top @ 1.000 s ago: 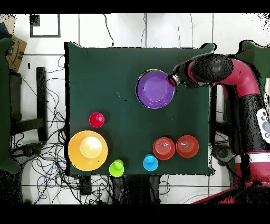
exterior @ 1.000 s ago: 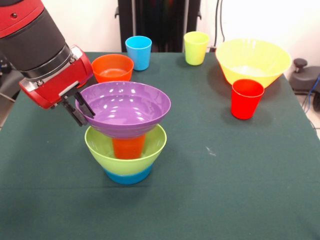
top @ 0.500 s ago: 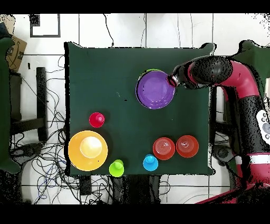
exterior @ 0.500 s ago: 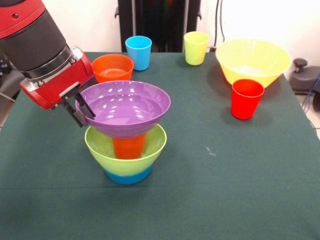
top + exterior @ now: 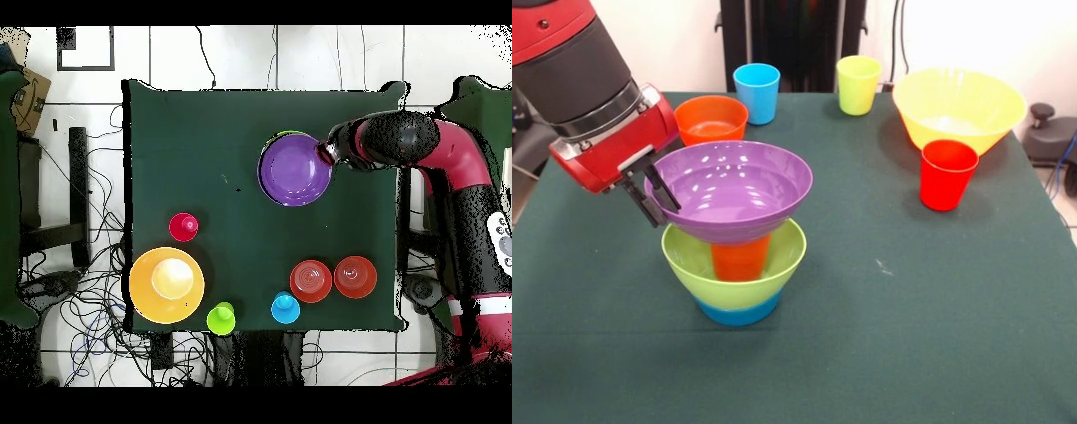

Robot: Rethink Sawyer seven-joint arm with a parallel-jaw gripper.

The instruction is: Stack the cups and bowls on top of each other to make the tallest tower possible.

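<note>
The tower stands at the table's left in the front view: a small blue bowl (image 5: pixel 737 311) lowest, a lime green bowl (image 5: pixel 781 256) on it, an orange cup (image 5: pixel 740 261) inside that, and the wide purple bowl (image 5: pixel 733 190) on top. My gripper (image 5: pixel 651 194) is shut on the purple bowl's left rim, one finger inside and one outside. In the overhead view the purple bowl (image 5: pixel 295 170) covers the pile, with the gripper (image 5: pixel 325 155) at its right edge.
A small orange bowl (image 5: pixel 711 119), light blue cup (image 5: pixel 756 92), yellow-green cup (image 5: pixel 858 84), large yellow bowl (image 5: pixel 958 108) and red cup (image 5: pixel 947 174) stand along the back and right. The overhead view shows two orange bowls (image 5: pixel 311 281) (image 5: pixel 355 277) side by side.
The gripper and the purple bowl have stayed where they were; the rest of the pile and the loose cups and bowls have not moved.
</note>
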